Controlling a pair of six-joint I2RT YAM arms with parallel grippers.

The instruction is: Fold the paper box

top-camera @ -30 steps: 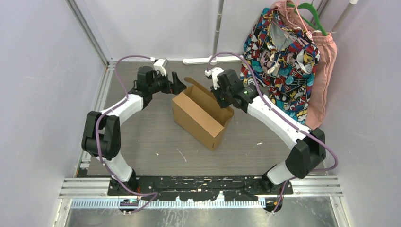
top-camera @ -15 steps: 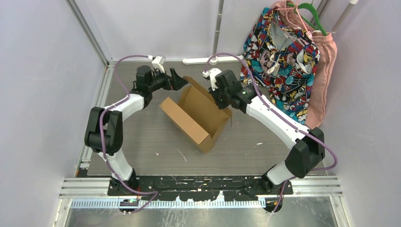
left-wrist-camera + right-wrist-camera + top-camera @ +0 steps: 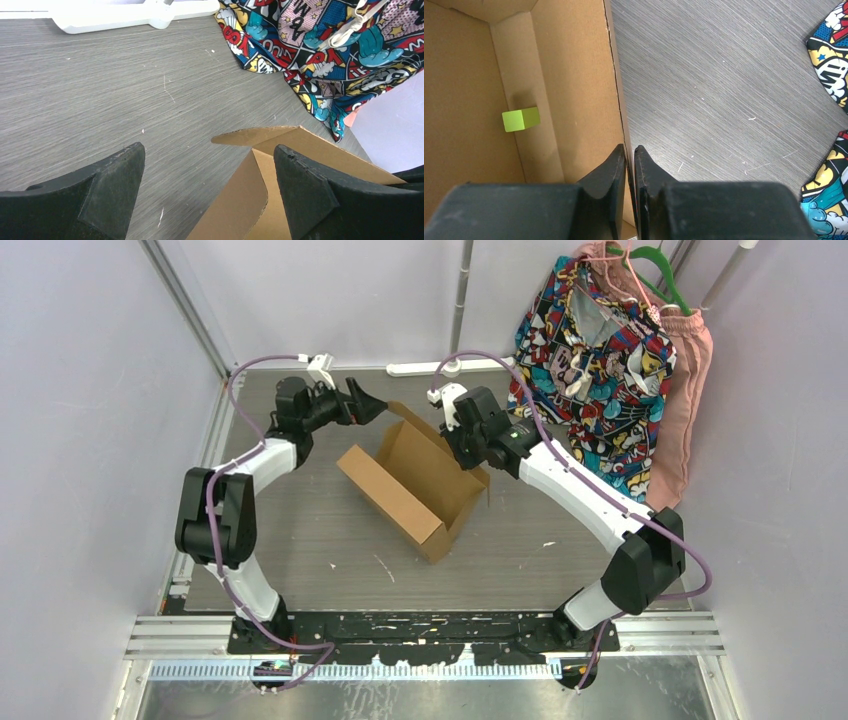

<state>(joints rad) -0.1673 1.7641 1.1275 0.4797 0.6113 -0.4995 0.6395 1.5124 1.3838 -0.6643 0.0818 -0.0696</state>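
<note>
Right gripper pinches a wall of the plain brown corrugated cardboard box; left gripper gapes beside its far flap. Walls stand; closing apparently remains.

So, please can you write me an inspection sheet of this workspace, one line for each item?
Surface: grey table, scratched, with small white specks.
Job's things: paper box, brown cardboard, open on top, one far flap raised.
Clutter: small green block lying inside the box.
Grippers: left claw open wide at the raised flap, contact cannot be told; right claw shut on the box's wall edge.
Cables: purple cables run along both arms, away from the box.
Surroundings: patterned garment and pink garment hanging at the far right, green hanger, white bracket at the far edge.
</note>
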